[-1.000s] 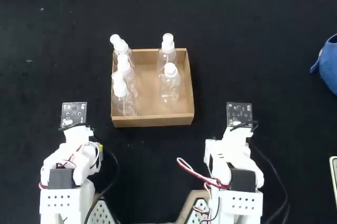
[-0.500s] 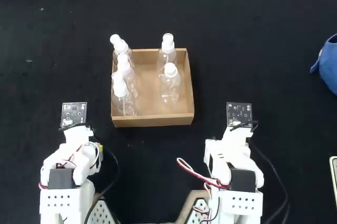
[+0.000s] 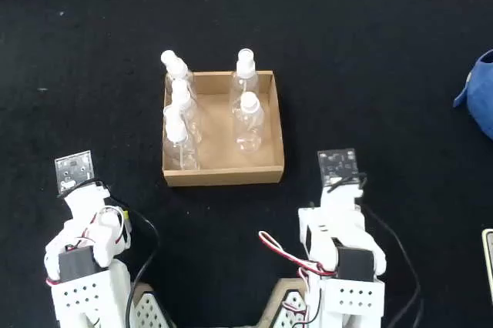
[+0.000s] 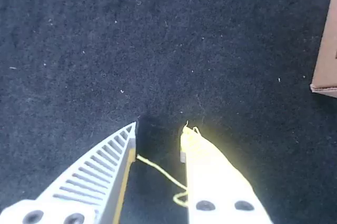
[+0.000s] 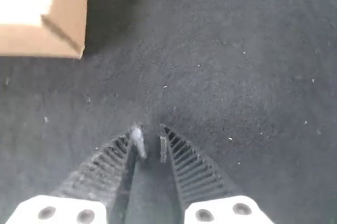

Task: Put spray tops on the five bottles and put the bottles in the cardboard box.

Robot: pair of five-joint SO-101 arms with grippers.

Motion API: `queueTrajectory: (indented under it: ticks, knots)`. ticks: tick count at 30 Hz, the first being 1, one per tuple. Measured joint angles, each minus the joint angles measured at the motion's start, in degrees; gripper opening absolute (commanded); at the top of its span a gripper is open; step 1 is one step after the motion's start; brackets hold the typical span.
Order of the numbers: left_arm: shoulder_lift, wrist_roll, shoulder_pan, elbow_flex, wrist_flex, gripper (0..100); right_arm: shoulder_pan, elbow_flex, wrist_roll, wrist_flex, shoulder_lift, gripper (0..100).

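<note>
The cardboard box (image 3: pixel 223 176) sits at mid table with several clear bottles standing in it, each with a white spray top. Three stand along one side (image 3: pixel 174 66) (image 3: pixel 182 98) (image 3: pixel 176 134) and two along the other (image 3: pixel 245 66) (image 3: pixel 249 110). My left arm (image 3: pixel 83 229) is folded back near the table's front left. Its gripper (image 4: pixel 159 128) hangs over bare black cloth with the fingers shut and nothing in it. My right arm (image 3: pixel 339 220) is folded at the front right, its gripper (image 5: pixel 150 133) shut and empty.
A corner of the box (image 4: pixel 325 74) lies off to the side of the left gripper, and a box corner (image 5: pixel 58 34) lies ahead of the right gripper. A blue object (image 3: pixel 479 101) lies at the table's right edge. Black cloth covers the table.
My left arm has swung outward to the left, away from the box. The right wrist has turned slightly towards the box. Box and bottles have not moved.
</note>
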Motion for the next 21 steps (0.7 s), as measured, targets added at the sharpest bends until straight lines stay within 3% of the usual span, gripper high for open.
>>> queueTrajectory:
  ticks: [21]
  knots:
    - [0.0,0.0,0.0,0.0,0.0,3,0.0,0.0,-4.13,0.0,0.0,1.1]
